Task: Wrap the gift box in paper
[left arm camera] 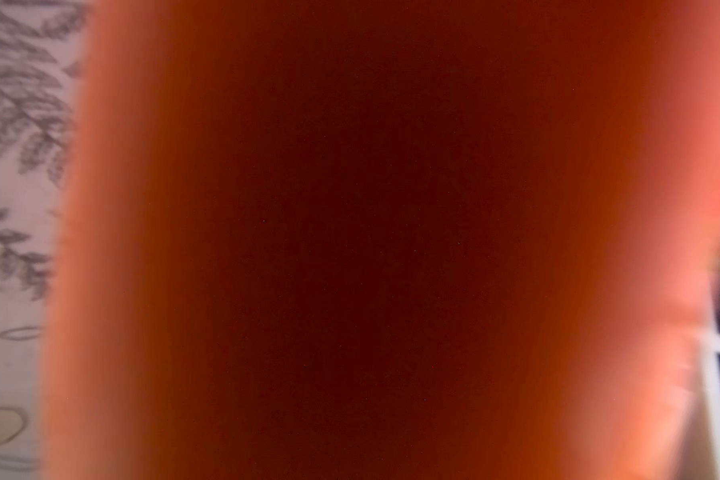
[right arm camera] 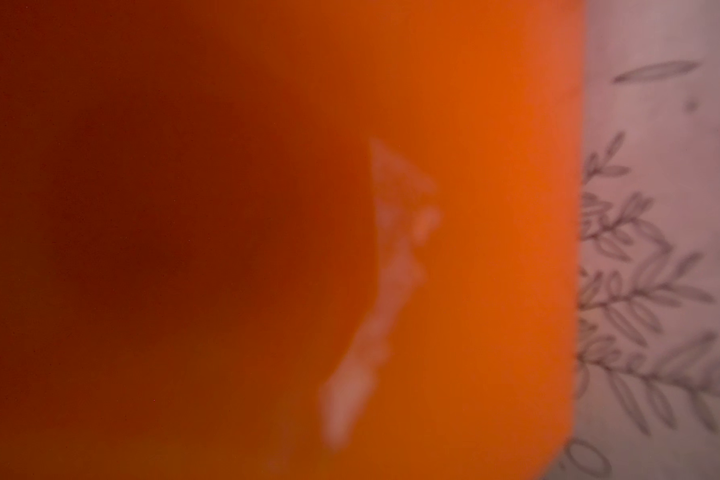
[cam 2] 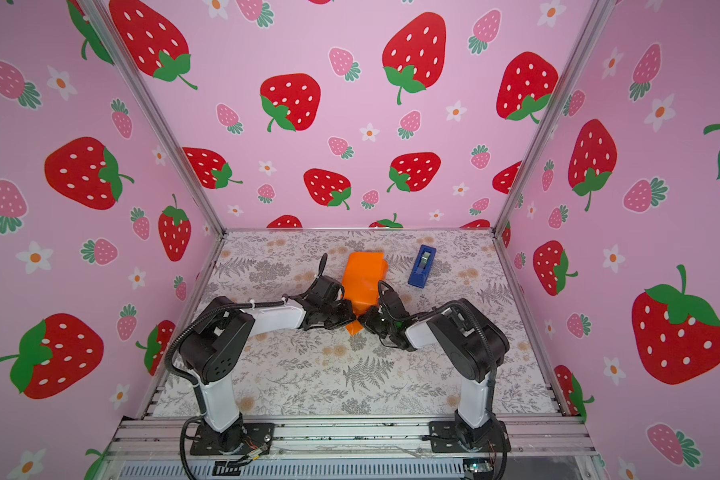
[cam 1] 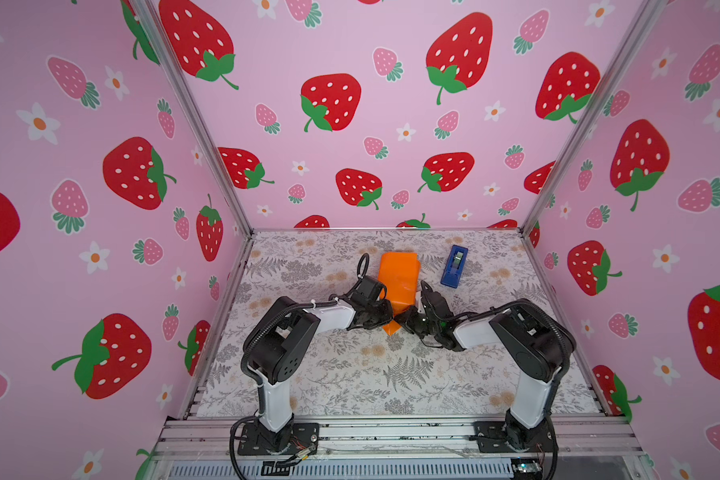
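Note:
The orange paper [cam 1: 398,274] [cam 2: 364,274] lies folded into a long bundle at the middle back of the table. It narrows to a small tab at its near end. The gift box is hidden, with nothing blue showing through the wrap. My left gripper [cam 1: 385,320] [cam 2: 350,320] and right gripper [cam 1: 405,322] [cam 2: 366,322] meet head-on at that near tab, both shut on the paper. Blurred orange paper [left arm camera: 350,249] [right arm camera: 474,124] fills each wrist view right up to the lens and covers the fingertips.
A bright-blue tape dispenser [cam 1: 454,266] [cam 2: 422,266] lies to the right of the bundle, near the back. The floral table covering [cam 1: 350,374] spreads between the two arm bases. Strawberry-print walls close in the left, back and right sides.

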`<state>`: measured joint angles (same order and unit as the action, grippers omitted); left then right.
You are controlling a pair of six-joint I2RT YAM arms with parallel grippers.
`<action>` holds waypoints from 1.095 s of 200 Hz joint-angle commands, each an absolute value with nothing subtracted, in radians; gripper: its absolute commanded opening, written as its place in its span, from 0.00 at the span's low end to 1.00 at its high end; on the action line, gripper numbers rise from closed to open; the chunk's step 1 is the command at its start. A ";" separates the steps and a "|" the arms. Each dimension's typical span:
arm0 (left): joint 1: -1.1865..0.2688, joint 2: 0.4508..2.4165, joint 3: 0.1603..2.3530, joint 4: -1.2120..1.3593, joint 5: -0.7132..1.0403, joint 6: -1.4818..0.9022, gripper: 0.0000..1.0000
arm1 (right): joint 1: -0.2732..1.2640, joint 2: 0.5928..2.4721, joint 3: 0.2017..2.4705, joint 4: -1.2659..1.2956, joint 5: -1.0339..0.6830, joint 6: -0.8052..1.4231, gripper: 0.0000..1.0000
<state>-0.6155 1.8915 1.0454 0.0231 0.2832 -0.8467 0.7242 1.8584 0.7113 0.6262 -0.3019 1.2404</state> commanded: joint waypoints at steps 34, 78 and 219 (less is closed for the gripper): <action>-0.615 1.921 1.037 -0.059 0.256 -0.871 0.07 | 0.729 1.790 0.706 0.614 -0.301 1.244 0.00; -0.615 1.928 1.046 -0.069 0.255 -0.873 0.07 | 0.727 1.720 0.694 0.524 -0.278 1.228 0.03; -0.615 1.935 1.048 -0.066 0.262 -0.875 0.07 | 0.720 1.790 0.607 0.585 -0.397 1.269 0.43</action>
